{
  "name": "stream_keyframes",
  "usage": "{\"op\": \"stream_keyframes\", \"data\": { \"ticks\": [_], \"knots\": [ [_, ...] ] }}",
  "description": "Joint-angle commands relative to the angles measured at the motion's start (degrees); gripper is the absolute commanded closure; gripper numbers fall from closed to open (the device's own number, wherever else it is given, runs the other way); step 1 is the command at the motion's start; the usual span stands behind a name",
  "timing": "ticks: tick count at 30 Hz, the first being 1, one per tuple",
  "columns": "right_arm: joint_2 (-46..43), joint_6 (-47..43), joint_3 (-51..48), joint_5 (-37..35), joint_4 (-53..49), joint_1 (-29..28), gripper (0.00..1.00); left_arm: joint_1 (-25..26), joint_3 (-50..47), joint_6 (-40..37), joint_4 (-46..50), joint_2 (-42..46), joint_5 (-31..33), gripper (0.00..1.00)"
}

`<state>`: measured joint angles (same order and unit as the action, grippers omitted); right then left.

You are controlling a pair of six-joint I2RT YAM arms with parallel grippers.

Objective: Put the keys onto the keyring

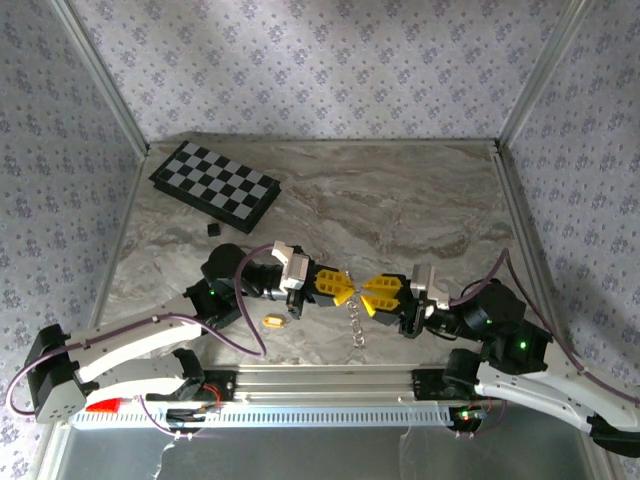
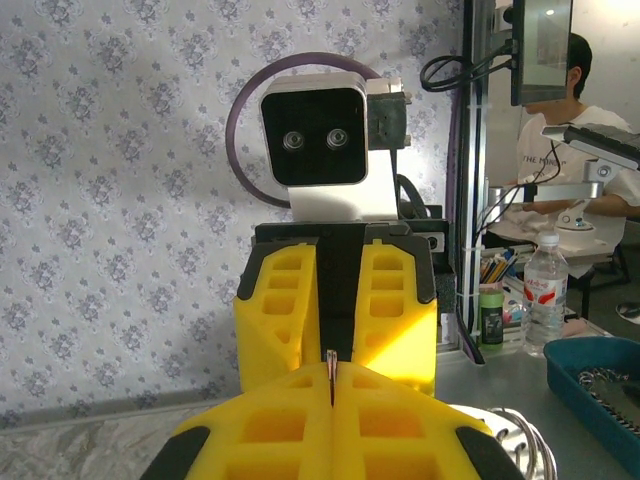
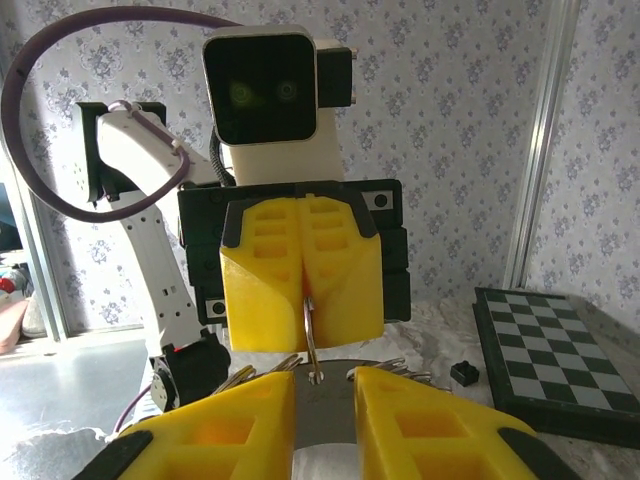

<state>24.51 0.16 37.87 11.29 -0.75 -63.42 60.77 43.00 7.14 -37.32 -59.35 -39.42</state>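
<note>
The keyring [image 1: 356,322], a silver ring with several silver pieces dangling, hangs between my two grippers above the table's near middle. My left gripper [image 1: 345,290] is shut on the thin ring's edge [image 2: 331,368], which pokes up between its yellow fingers [image 2: 270,420]. Facing it, my right gripper [image 3: 322,378] has its jaws a little apart, still closing, with nothing gripped yet. More silver pieces [image 3: 395,368] fan out behind. The small yellow plastic key [image 1: 272,322] tag lies on the table, left of the grippers and apart from them.
A black-and-white checkerboard [image 1: 215,183] lies at the back left, with a small black piece [image 1: 212,229] in front of it. Patterned walls and metal posts [image 1: 525,85] close in the marble table [image 1: 400,200]. A blue bin [image 2: 600,390] stands beyond the cell.
</note>
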Motion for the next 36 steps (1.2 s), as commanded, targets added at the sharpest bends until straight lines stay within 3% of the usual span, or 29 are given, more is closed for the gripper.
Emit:
{"op": "stream_keyframes", "data": {
  "ticks": [1, 14, 22, 24, 30, 33, 36],
  "knots": [
    [-0.29, 0.01, -0.69, -0.50, 2.29, -0.21, 0.80, 0.70, 0.50, -0.45, -2.93, 1.15, -1.07, 1.00],
    [1.57, 0.28, -0.96, 1.27, 3.75, -0.30, 0.86, 0.75, 0.68, -1.76, -0.74, 1.67, -0.53, 1.00],
    [1.98, 0.16, -1.03, 0.55, 3.65, -0.30, 1.00, 0.75, 1.01, -3.05, 2.24, 2.25, -0.23, 1.00],
    [1.95, -0.44, -0.11, -0.13, 1.53, -0.39, 1.00, 0.75, 2.22, -5.34, 7.61, 3.02, 0.44, 0.98],
    [3.21, -4.57, 6.25, -6.41, -12.11, -0.64, 1.00, 0.75, 8.45, -16.62, 32.45, 7.29, 9.84, 0.63],
    [5.20, -7.17, 10.62, -8.76, -19.43, -0.98, 1.00, 0.75, 12.97, -21.46, 45.01, 7.14, 14.38, 0.61],
    [8.46, -9.30, 15.04, -9.77, -25.14, -1.43, 1.00, 0.75, 15.97, -23.96, 51.22, 6.30, 15.40, 0.64]
  ]
}}
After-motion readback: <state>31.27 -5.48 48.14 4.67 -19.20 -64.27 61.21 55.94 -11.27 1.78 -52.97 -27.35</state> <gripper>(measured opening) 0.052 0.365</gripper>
